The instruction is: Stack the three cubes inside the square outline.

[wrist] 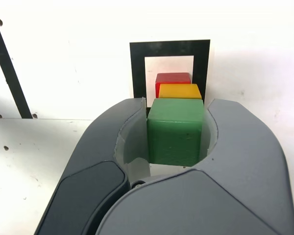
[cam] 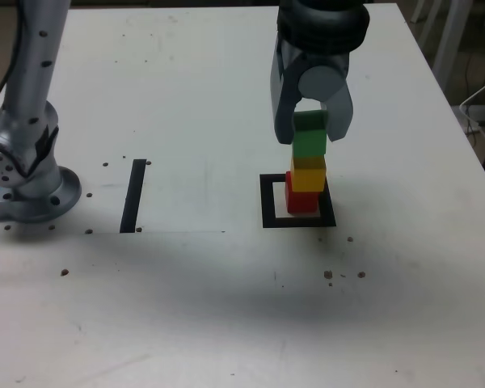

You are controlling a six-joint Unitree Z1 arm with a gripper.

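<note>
A white tabletop (cam: 226,307), speckled with small dark screw holes, fills the scene; the silver base of the robot arm (cam: 24,162) stands at the exterior view's left, and a single straight strip of black tape (cam: 133,196) lies between that base and the work area. Toward the exterior view's right, a square outline (cam: 268,202) of thick black tape with a white interior marks the target. Inside it stands a stack: the red cube (cam: 301,200) sits on the table within the frame, the yellow cube (cam: 308,174) rests on top of it, shifted slightly toward the exterior view's right, and the green cube (cam: 310,142) is held just above the yellow one. The grey gripper (cam: 311,121) reaches down from above with its two curved jaws on either side of the green cube. In the wrist view the gripper (wrist: 176,132) shows its jaws close around the green cube (wrist: 175,131), with a narrow gap visible on one side, but it still holds the cube. The green cube appears to be just above the yellow cube (wrist: 179,91), with the red cube (wrist: 173,78) below. Judging from this, the stacking looks nearly complete: all three cubes are in a column inside the outline, and what seems left is for the gripper to lower the green cube onto the yellow one, open fully and lift away without nudging the slightly offset tower.
</note>
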